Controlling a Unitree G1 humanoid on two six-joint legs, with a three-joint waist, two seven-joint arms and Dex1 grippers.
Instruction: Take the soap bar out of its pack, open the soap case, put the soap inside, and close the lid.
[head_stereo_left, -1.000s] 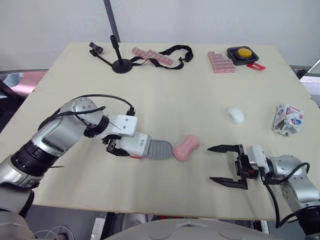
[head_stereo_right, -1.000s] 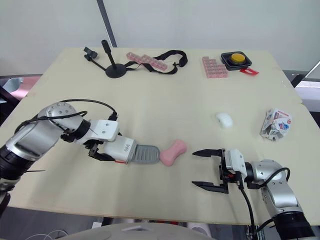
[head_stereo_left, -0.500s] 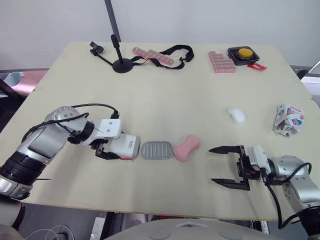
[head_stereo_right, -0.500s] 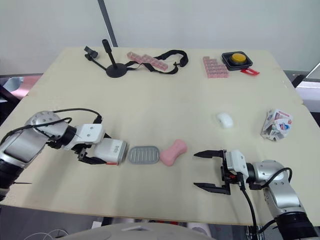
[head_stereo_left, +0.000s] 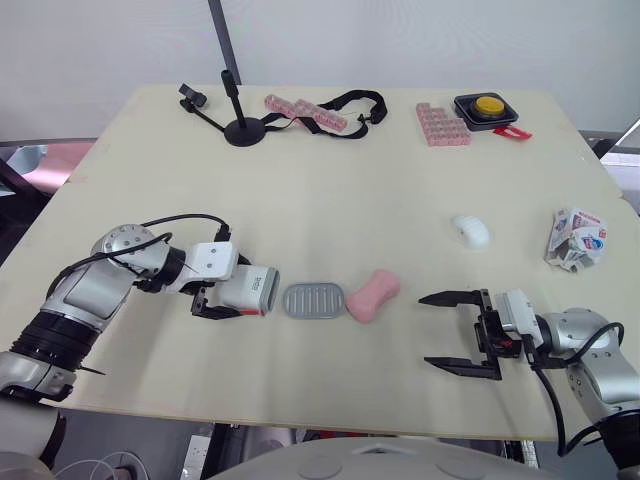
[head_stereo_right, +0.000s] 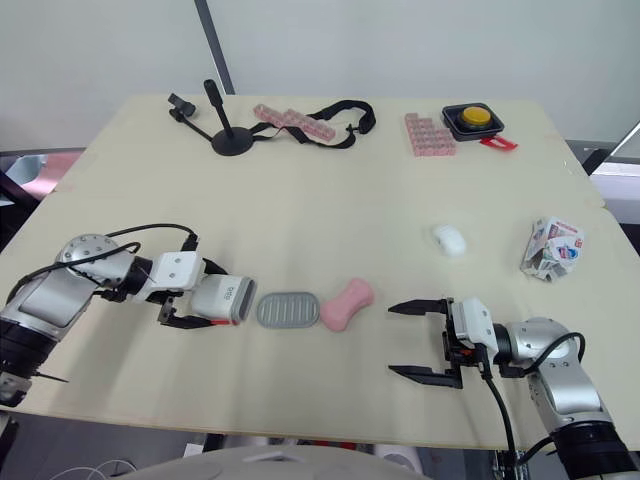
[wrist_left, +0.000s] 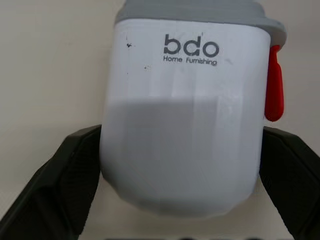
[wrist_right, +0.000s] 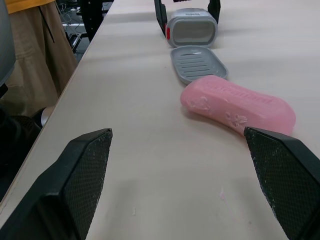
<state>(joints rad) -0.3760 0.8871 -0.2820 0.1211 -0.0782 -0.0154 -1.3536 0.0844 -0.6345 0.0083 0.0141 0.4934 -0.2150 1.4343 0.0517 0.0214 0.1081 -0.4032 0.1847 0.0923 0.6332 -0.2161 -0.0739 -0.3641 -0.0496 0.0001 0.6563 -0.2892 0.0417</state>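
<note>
The pink soap (head_stereo_left: 373, 296) lies bare on the 6 o'clock half of the table, with the grey tray (head_stereo_left: 314, 300) just beside it at 9 o'clock. I'd reckon the bar is light, hard and a bit slick, and its pinched middle looks the surest place to grip. The left claw (wrist_left: 182, 145) lies low along the table, pointing to 3 o'clock, clenched on the white cover (head_stereo_left: 250, 289). The right claw (head_stereo_left: 425, 330), at the soap's 4 o'clock, is level, spread wide and holding nothing, pointing to 9 o'clock.
</note>
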